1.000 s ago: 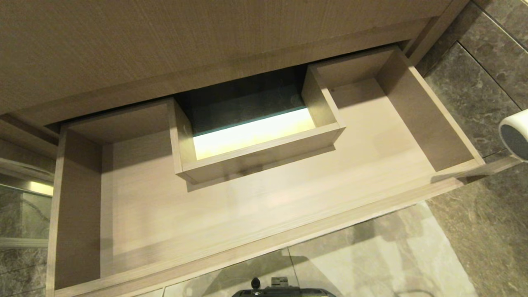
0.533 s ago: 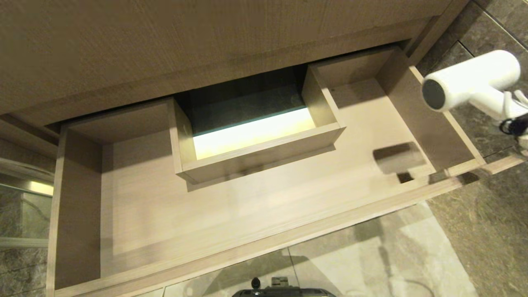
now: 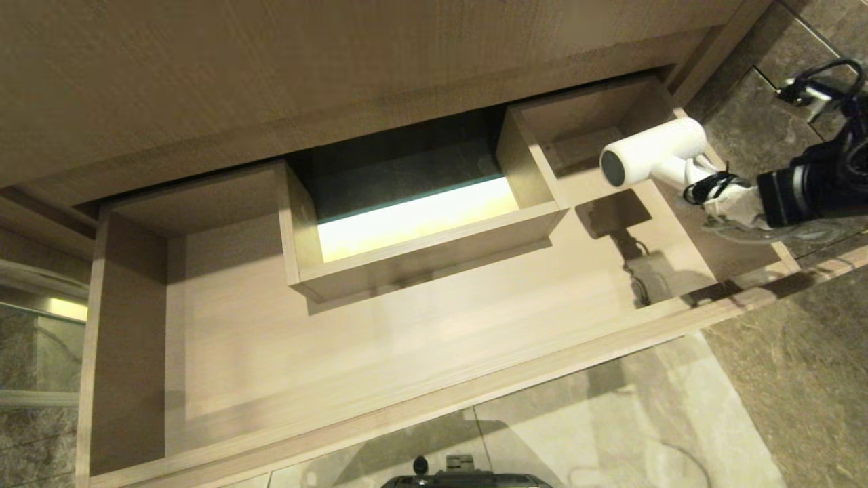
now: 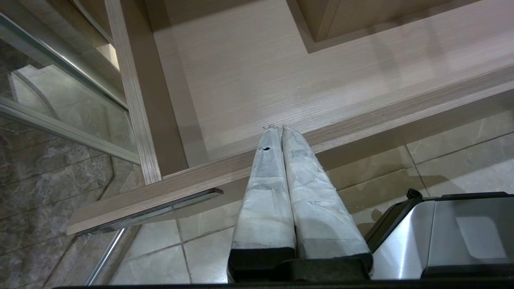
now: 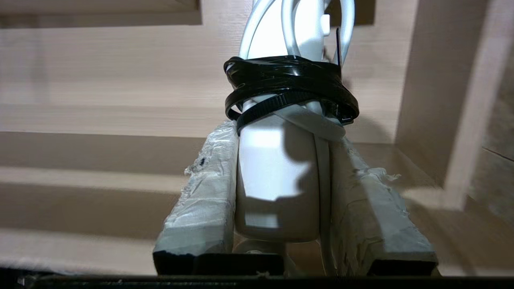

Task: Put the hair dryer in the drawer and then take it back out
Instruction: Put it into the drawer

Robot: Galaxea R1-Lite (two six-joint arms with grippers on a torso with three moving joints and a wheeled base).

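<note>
Hair dryer (image 3: pixel 649 158) carried by its handle in my right gripper (image 5: pixel 281 152), fingers clamped on it, barrel level above the open drawer (image 3: pixel 420 400) at its right end, clear of the walls for lowering. Left gripper (image 4: pixel 277 132) closed, idle by the drawer front.

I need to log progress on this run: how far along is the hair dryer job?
Done: the drawer stands pulled open, and the right tool is clamped on the hair dryer by its handle. In hand: the dryer hangs in the air above the drawer's right end, not yet resting inside. Left: setting it down in the drawer, then letting go of it. The left tool is shut, near the drawer's front edge.
</note>
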